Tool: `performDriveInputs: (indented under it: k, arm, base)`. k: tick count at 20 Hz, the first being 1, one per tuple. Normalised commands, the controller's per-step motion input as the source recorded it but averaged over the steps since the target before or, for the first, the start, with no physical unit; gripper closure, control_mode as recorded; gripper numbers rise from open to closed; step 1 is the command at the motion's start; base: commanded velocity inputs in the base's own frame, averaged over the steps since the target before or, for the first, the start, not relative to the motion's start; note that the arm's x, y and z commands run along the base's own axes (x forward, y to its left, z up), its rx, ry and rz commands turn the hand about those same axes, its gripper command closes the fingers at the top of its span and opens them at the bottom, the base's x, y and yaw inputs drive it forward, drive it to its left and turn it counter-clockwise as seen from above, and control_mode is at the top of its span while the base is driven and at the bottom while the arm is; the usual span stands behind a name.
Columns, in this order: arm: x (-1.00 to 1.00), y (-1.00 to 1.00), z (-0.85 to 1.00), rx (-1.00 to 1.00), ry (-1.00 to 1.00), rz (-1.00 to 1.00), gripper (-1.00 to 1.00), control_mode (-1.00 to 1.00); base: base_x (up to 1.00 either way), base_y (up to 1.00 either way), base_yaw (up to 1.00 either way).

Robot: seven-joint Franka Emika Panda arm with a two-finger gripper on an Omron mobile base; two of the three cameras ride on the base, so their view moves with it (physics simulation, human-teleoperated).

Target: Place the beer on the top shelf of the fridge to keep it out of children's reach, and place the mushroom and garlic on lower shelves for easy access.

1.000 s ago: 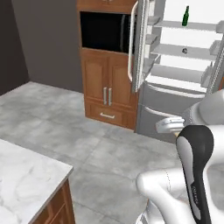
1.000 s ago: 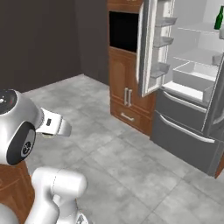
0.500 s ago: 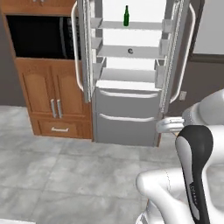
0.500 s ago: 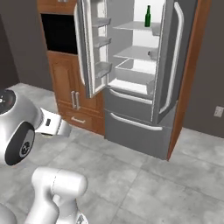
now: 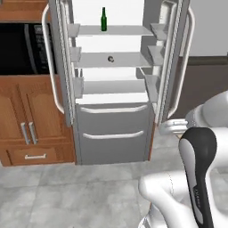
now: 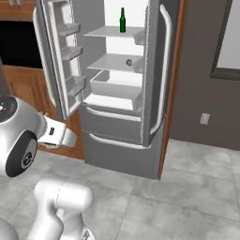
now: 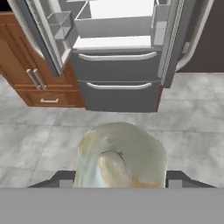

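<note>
One fridge (image 5: pixel 113 129) stands with both upper doors swung open; two closed drawers with curved handles sit below its compartment. One beer (image 5: pixel 103 19) stands upright on the top shelf (image 5: pixel 120 30), left of centre in the left base view. One mushroom (image 5: pixel 110 59), a small brownish object too tiny for detail, lies on the shelf directly beneath, one of the lower shelves (image 5: pixel 129 60); the panel under that carries nothing visible. Clear door bins (image 6: pixel 69 56), three on the left door in the right base view, appear empty. Wooden cabinets (image 5: pixel 29 116) and a black-fronted oven (image 5: pixel 22 49) adjoin the fridge on the left, above a grey tiled floor (image 6: pixel 187 197). One garlic (image 7: pixel 119 157), pale cream and bulbous, sits large at the bottom of the hand view, gripped in the pincer (image 7: pixel 118 175), whose jaws stand partly apart and closed against its two sides; the bulb is well apart from the fridge, above the floor.
</note>
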Motion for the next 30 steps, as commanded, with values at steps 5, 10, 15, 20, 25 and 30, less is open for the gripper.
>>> performDriveInputs:
  k: [5,10,15,20,25,30]
  arm:
    - [0.00,0.00,0.00,0.00,0.00,0.00,1.00,1.00]
    - [0.00,0.00,0.00,0.00,0.00,0.00,1.00,1.00]
    - [0.00,0.00,0.00,0.00,0.00,0.00,1.00,1.00]
    - [0.00,0.00,0.00,0.00,0.00,0.00,1.00,1.00]
    - [0.00,0.00,0.00,0.00,0.00,0.00,1.00,1.00]
    - [0.00,0.00,0.00,0.00,0.00,0.00,1.00,1.00]
  base:
    - [0.80,0.45,-0.26]
    - [0.83,0.52,-0.22]
    - [0.78,0.21,-0.17]
    - [0.72,0.10,-0.14]
    - [0.65,0.24,-0.10]
    - [0.60,0.12,-0.04]
